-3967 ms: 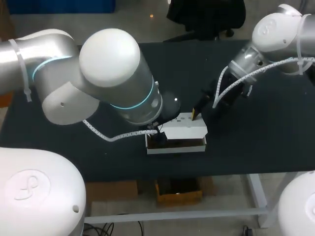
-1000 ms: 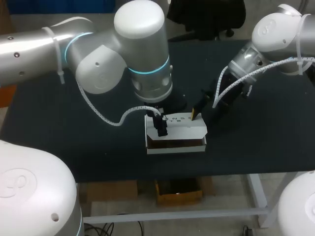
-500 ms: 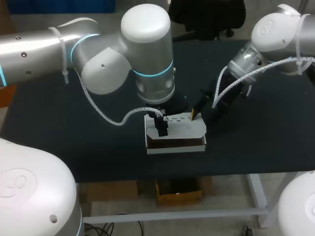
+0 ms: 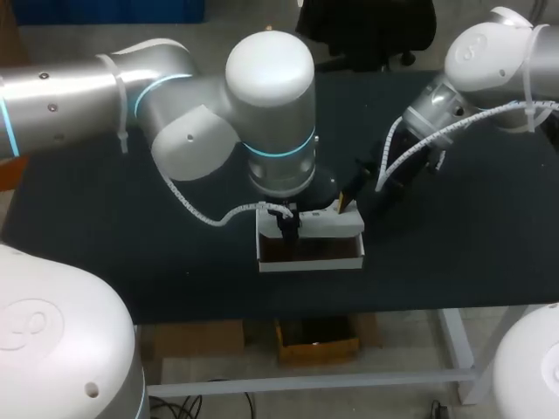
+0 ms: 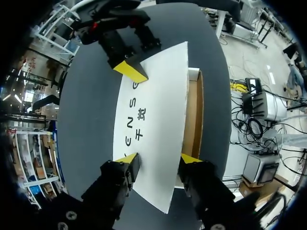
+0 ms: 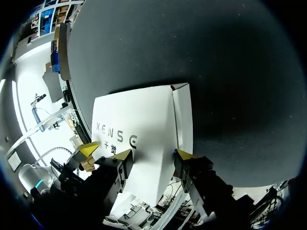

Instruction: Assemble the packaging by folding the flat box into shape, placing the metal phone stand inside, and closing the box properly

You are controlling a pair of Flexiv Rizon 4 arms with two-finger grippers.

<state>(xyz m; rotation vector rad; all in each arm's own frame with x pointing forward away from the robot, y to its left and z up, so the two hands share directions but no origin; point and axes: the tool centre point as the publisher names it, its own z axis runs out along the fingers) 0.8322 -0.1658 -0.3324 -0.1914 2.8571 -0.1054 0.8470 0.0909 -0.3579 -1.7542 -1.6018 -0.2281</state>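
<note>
The box (image 4: pixel 310 253) sits on the table (image 4: pixel 454 262) just toward 6 o'clock of centre, with its lid (image 4: pixel 327 223) lowered but not seated, so this is judged to be the closing step. The left gripper (image 5: pixel 159 159) at the lid's 9 o'clock end and the right gripper (image 6: pixel 153 154) at its 1 o'clock corner both have their fingers spread astride the lid. The next move probably calls for pressing the lid flat.

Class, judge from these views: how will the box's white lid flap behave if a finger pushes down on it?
The lid flap looks like thin card, so it probably bends at its fold rather than resisting. The box, small and shallow, seems light; an off-centre push may slide or tip it.
</note>
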